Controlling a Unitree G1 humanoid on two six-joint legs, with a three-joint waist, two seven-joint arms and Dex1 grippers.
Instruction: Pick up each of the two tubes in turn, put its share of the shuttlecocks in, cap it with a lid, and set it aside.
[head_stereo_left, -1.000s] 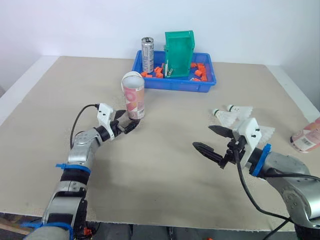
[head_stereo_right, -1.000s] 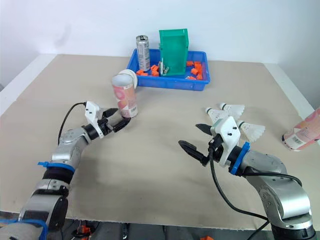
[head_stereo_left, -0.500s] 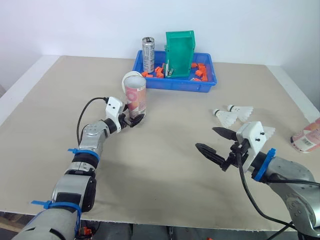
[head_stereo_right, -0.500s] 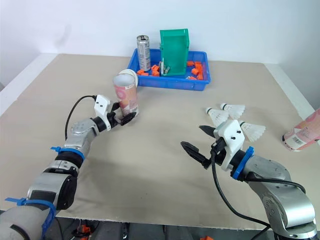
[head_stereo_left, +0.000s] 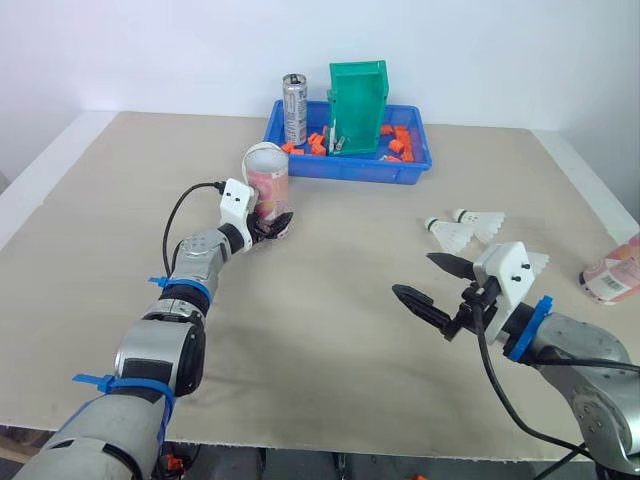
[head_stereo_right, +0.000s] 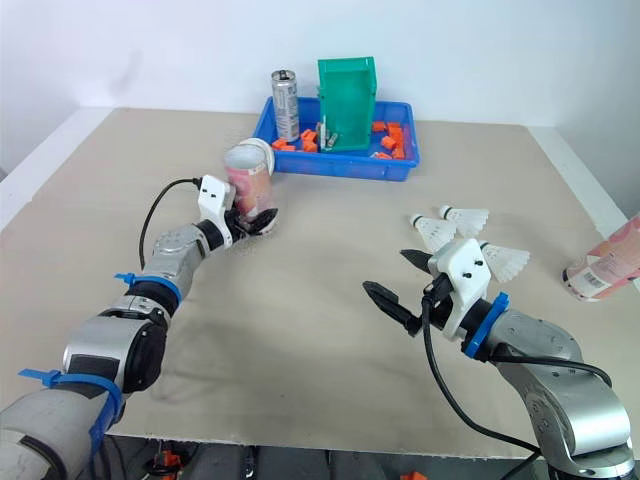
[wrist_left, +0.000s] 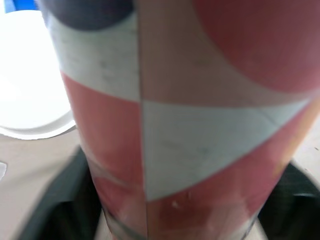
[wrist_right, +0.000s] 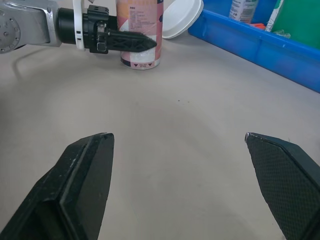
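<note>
Tube (head_stereo_left: 268, 185) stands upright, the left pincer (head_stereo_left: 274, 226) closing on its base; right pincer (head_stereo_left: 415, 275) gapes, well apart.

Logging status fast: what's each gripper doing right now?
Left gripper: closing on the upright tube, near its base.
Right gripper: open, empty.

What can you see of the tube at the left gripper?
The tube stands upright on the table, just in front of the blue tray. Its wall looks like printed cardboard in pink-red and white patches, with small print near the base. The left gripper is closing around its lower part, with the base on the table. A white lid lies right behind it; I cannot tell whether they touch.
</note>
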